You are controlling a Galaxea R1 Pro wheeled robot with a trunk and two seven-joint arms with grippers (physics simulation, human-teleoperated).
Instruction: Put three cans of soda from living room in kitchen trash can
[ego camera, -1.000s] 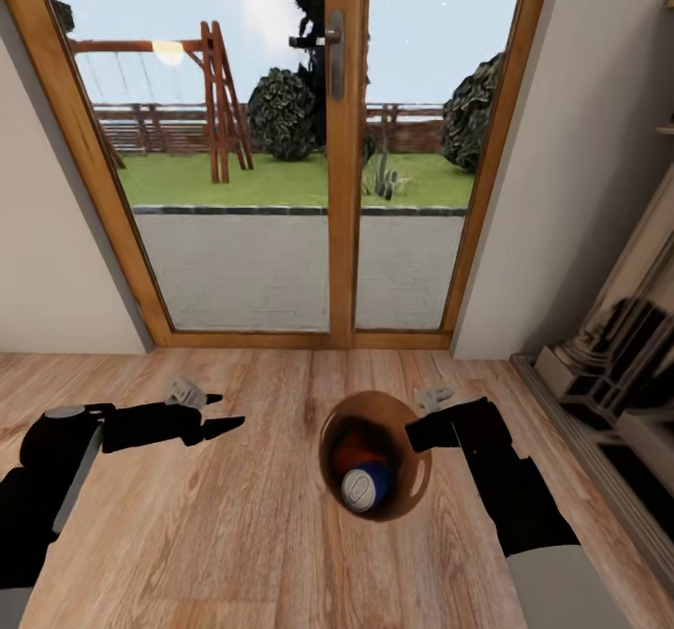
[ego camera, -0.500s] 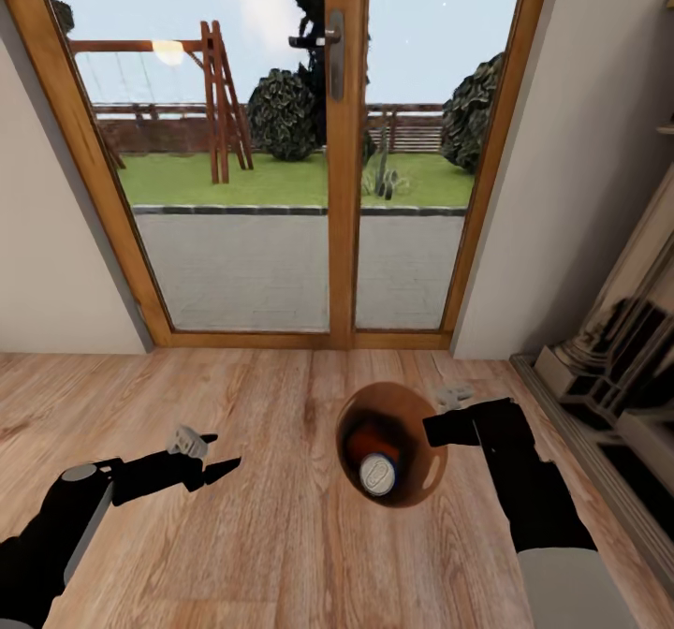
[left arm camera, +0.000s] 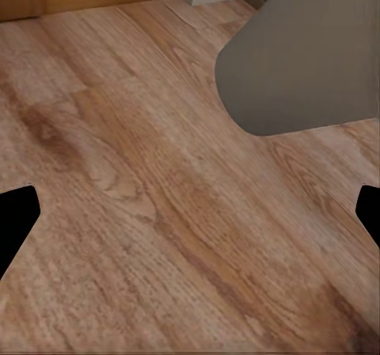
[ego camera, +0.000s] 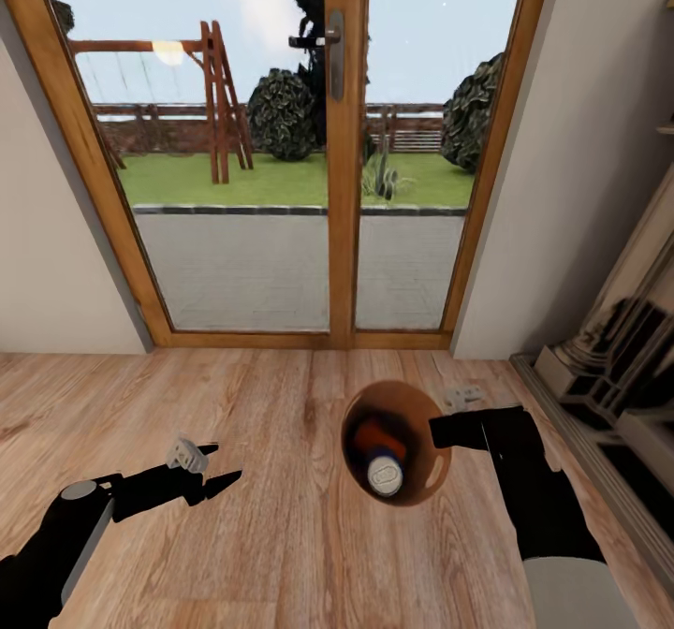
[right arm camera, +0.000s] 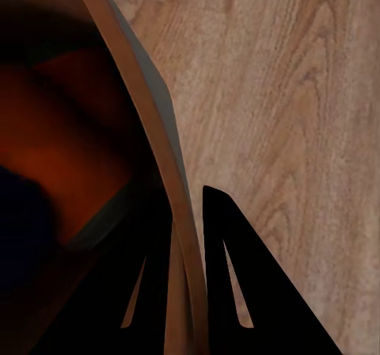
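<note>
My right gripper (ego camera: 440, 431) is shut on the rim of the tash can (ego camera: 426, 468), which hangs above the wood-plank floor with its brown inside facing the head camera. Inside lie an orange can of soda (ego camera: 374, 434) and a dark blue one with a pale top (ego camera: 385, 475). In the right wrist view the rim (right arm camera: 154, 117) runs between the fingers (right arm camera: 237, 284), with an orange glow from the can (right arm camera: 47, 161) inside. My left gripper (ego camera: 218, 466) is open and empty, low at the left; its wrist view has the bin's grey outside (left arm camera: 309, 54) ahead.
Wood-framed glass doors (ego camera: 342, 189) stand straight ahead, with a garden behind them. Pale walls flank the doors. A pale fireplace surround (ego camera: 608, 358) and its raised edge run along the right. Wood floor (ego camera: 271, 554) spreads below both arms.
The right arm has carried the tash can a little right and farther away, and the blue can now shows its top. The left arm has drawn back and down to the left.
</note>
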